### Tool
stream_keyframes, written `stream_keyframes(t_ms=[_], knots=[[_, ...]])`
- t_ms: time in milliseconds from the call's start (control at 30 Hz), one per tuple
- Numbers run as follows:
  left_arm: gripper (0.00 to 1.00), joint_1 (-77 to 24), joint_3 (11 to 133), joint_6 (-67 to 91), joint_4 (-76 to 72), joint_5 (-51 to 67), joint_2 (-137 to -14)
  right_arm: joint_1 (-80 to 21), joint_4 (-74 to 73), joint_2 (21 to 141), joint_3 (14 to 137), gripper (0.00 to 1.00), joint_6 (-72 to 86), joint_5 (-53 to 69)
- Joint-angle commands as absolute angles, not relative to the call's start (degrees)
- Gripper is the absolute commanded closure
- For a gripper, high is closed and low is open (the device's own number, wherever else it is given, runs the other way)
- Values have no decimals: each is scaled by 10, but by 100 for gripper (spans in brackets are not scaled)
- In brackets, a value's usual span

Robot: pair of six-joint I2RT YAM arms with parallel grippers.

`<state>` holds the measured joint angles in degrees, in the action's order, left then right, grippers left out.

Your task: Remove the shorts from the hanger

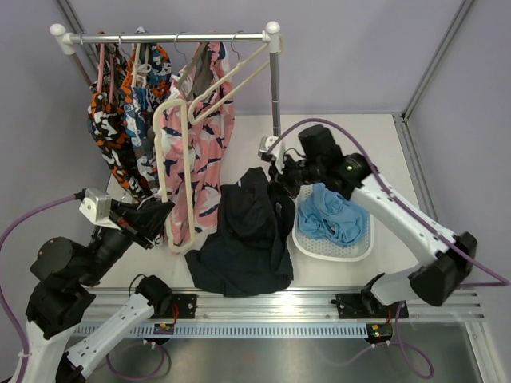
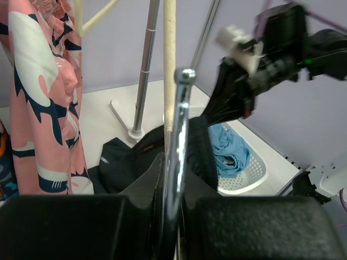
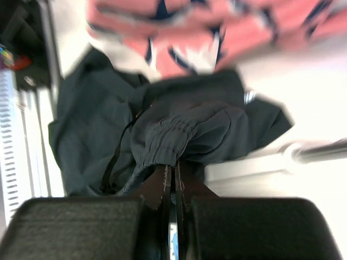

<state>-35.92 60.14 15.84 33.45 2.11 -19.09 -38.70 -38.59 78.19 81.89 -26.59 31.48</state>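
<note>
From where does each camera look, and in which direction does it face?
Top external: above and behind the bases, looking down on the table and rack; the left arm and right arm show.
Left wrist: on the left gripper, facing across to the basket and right arm; its fingers clamp the hanger.
Right wrist: on the right gripper, facing the navy shorts it pinches; its fingers show.
Shared: all three see the navy shorts and pink garment.
</note>
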Motion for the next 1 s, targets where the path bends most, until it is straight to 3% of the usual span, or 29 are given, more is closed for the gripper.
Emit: stream_keyframes(t_ms=[0, 100, 133, 200, 233, 367, 533, 733, 967], knots=[[100, -362, 653, 140, 353, 16, -191, -402, -365, 851, 801, 98, -261, 281], [100, -362, 695, 134, 401, -1, -211, -433, -391, 889, 804, 85, -286, 298], [100, -362, 706, 134, 412, -18, -217, -443, -409, 901, 803, 74, -304, 298], [100, -362, 728, 133, 450, -42, -243, -455, -421, 904, 801, 63, -311, 294], [100, -362, 750, 133, 461, -48, -252, -455, -428, 895, 803, 48, -312, 292], [100, -362, 808, 140, 522, -79, -297, -438, -431, 815, 802, 10, -333, 271], [100, -362, 840, 151, 588, -55, -340, -402, -482, 706, 840, 1, -389, 313], [100, -362, 763, 154, 605, 146, -368, -393, -502, 605, 867, 0, -501, 419], [100, -363, 657, 114, 585, 323, -409, -392, -594, 628, 948, 0, -652, 452]])
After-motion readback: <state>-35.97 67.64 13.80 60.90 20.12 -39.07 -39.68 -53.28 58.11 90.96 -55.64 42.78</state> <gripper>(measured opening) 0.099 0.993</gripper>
